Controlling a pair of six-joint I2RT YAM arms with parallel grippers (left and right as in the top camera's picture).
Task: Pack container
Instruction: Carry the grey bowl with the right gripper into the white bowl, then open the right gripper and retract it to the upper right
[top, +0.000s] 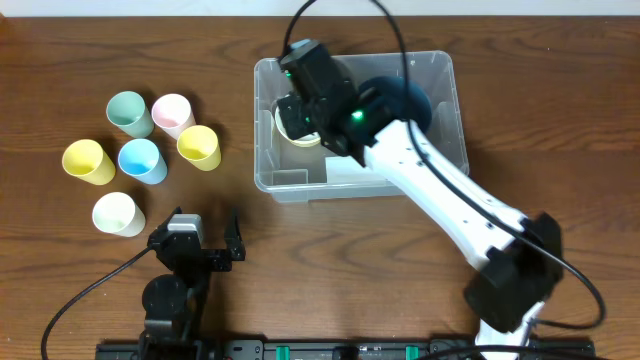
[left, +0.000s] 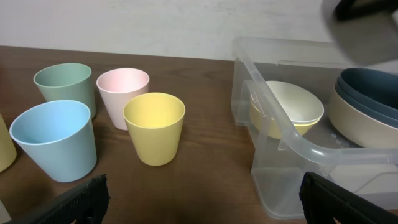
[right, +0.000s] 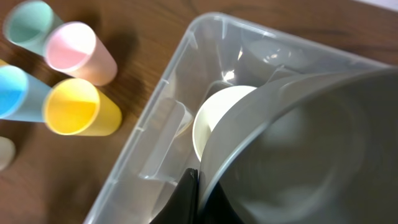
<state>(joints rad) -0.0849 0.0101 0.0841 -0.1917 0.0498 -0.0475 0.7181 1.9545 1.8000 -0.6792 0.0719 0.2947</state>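
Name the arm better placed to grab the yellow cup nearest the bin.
Left. The open left gripper sits close to the yellow cup and faces it. The right gripper is shut on a grey bowl over the container.

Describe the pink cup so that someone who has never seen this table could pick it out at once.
Start at the clear container; six cups stand to its left. In their far row are two cups, and the pink cup is the one nearer the container, right of the green cup. It is the only pink one there.
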